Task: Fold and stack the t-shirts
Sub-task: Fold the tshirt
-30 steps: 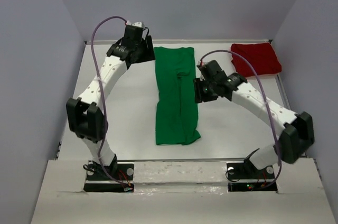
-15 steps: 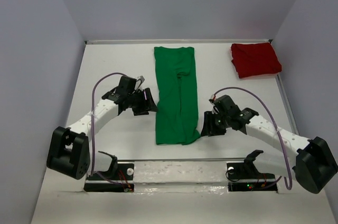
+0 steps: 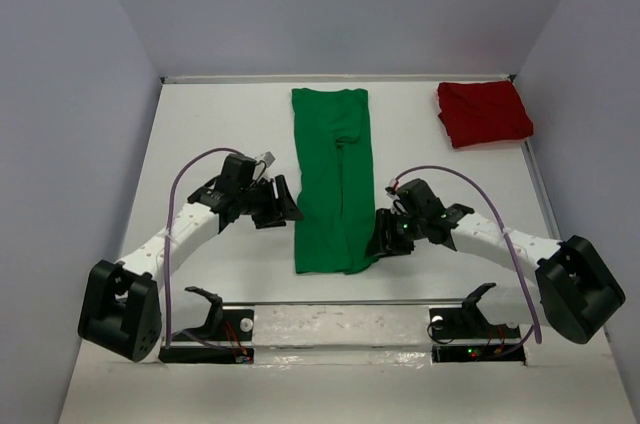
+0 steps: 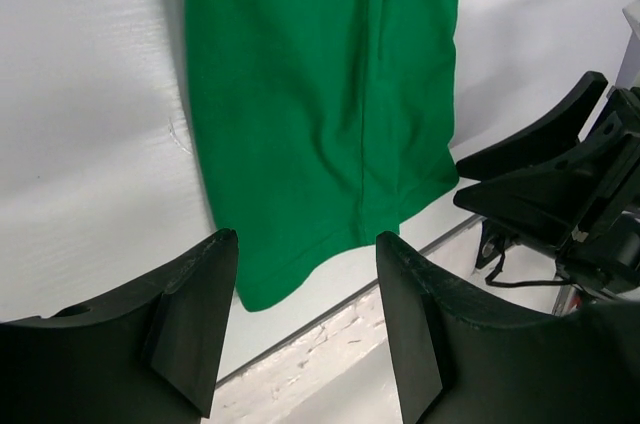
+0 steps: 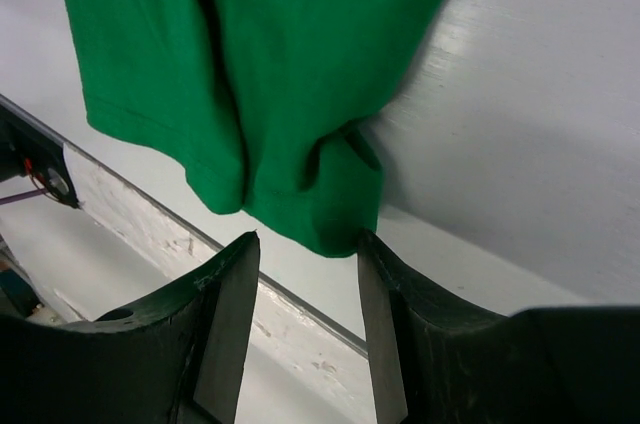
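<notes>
green t-shirt (image 3: 335, 184) laid as long strip mid-bench (image 3: 230, 124); dark red t-shirt (image 3: 484, 112) folded at far right corner. left fingers (image 4: 190, 324) and right fingers (image 5: 230, 314) parted, empty, flanking near hem corners, probably to lift both for the next fold.

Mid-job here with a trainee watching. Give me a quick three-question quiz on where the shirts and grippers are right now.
1. True or false: the dark red shirt lies on top of the green shirt.
2. The right gripper is nearest which part of the green shirt? A) far edge B) near right corner C) middle of the left edge
3. Fill in: the left gripper stands ___, holding nothing.
Key: 1 false, they lie apart; 2 B; 3 open.
</notes>
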Motion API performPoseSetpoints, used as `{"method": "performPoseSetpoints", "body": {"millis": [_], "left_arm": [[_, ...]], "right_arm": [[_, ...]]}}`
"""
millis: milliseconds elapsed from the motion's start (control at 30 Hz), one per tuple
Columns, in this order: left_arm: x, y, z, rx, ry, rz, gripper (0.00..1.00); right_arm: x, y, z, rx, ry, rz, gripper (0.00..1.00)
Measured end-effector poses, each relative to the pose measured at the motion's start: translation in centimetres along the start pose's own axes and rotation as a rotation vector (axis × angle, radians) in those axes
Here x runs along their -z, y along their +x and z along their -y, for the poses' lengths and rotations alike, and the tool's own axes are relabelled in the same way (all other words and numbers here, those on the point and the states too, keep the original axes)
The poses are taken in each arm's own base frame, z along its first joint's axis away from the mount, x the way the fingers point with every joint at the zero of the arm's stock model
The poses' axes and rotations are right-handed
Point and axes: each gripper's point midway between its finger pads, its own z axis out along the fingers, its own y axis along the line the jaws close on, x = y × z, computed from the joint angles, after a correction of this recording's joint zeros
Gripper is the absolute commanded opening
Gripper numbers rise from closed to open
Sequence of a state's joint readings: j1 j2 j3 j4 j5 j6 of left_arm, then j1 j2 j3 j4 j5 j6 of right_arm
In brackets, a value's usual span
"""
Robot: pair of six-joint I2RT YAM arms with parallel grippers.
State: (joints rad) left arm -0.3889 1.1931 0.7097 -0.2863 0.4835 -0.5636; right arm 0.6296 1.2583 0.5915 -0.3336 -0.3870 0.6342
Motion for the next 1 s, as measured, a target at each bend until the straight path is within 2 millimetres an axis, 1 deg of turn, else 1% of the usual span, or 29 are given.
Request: {"method": "performPoseSetpoints", "body": {"millis": [300,467,667,733,767,833,1000], "left_arm": [[0.5,0.1,0.3,-0.007,0.006,0.007,0.66],[0.5,0.5,-0.1,-0.013,-0.026,-0.004,0.66],[0.5,1.5,-0.2,-0.072,-0.134,-0.009,0.65],[0.1,2.5,-0.5,-0.085,-0.174,-0.030,0.64],[0.1,2.6,-0.6,-0.081,-0.182,-0.033,0.64],[-0.3,3.5,-1.0,-0.075,-0.208,-0.051,0.63],[-0.9,7.2,-3.3,-0.016,-0.274,-0.116,0.63]], "right_arm": [[0.0,-0.3,-0.9,-0.024,-0.039,0.006,0.49],[0.7,-0.7,-1.3,-0.031,-0.044,0.041,0.49],[1.4,-1.8,0.4,-0.040,0.087,0.090,0.49],[1.4,-2.2,1.0,-0.040,0.135,0.100,0.49],[1.3,-2.4,1.5,-0.039,0.162,0.102,0.49],[1.0,-2.2,2.4,-0.043,0.204,0.094,0.49],[1.0,-2.1,3.1,-0.045,0.238,0.092,0.49]]}}
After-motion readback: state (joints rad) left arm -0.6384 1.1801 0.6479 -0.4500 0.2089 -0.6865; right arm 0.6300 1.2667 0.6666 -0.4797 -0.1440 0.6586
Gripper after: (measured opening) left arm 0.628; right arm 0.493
